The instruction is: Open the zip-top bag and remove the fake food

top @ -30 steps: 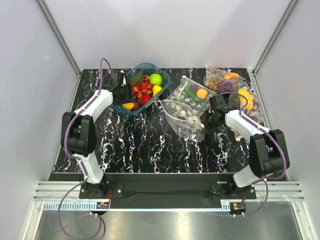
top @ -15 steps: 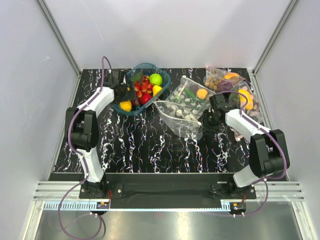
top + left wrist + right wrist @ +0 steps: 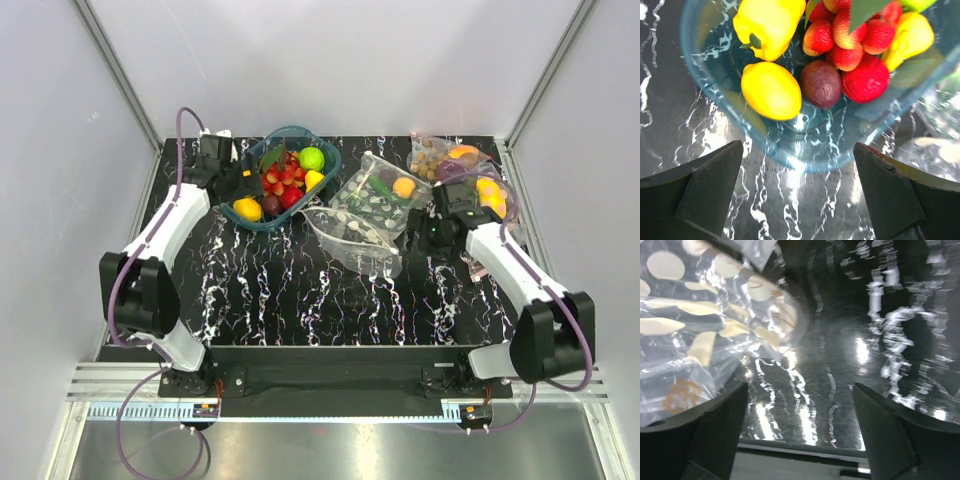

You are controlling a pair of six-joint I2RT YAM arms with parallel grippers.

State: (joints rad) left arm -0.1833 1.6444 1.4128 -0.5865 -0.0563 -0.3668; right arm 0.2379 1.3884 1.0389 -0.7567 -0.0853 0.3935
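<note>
Now | left gripper (image 3: 800, 192) jaws apart, empty, just above tub (image 3: 805, 152) holding fake food (image 3: 821, 84) | right gripper (image 3: 800, 432) jaws apart, empty, beside zip-top bag (image 3: 700, 325) lying limp mid-table (image 3: 300, 300) | risk: finger snags bag film or clips tub rim, spilling pieces

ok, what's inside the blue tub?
The tub holds a yellow pepper, yellow-orange fruit, dark plum, red berries under green leaves, and a green apple. Anything beneath the pile is covered.
</note>
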